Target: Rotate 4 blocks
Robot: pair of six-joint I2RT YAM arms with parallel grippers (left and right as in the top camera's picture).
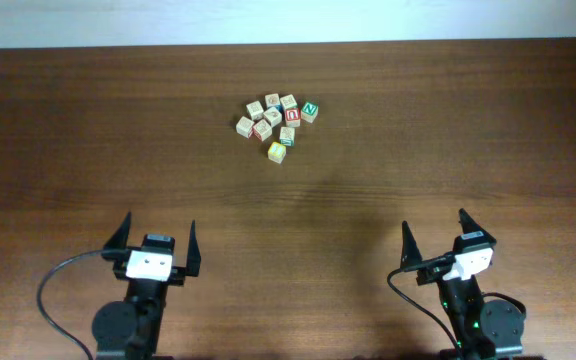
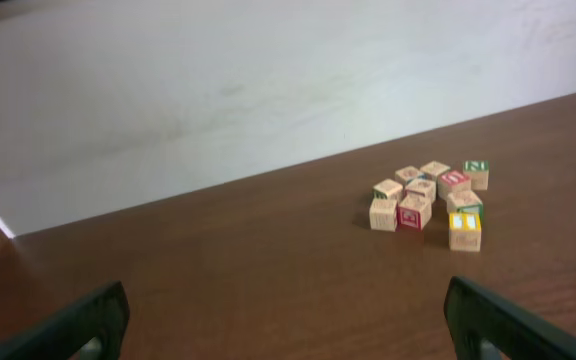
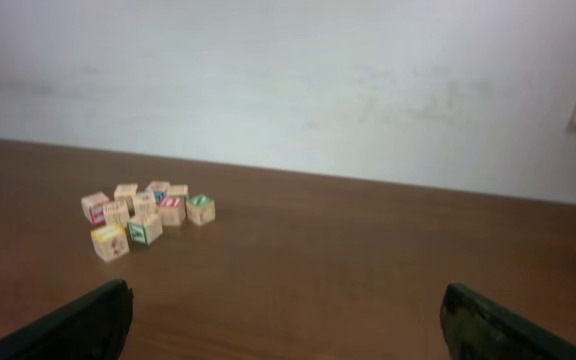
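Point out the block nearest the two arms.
The yellow-faced block, at the near tip of the group. It alone shows a yellow top, and all the other blocks lie farther up the table.

Overhead view straight down on the table, high above the blocks, left wrist view low, well back and left of the blocks, facing the wall, right wrist view likewise from their right, all three sharing the blocks
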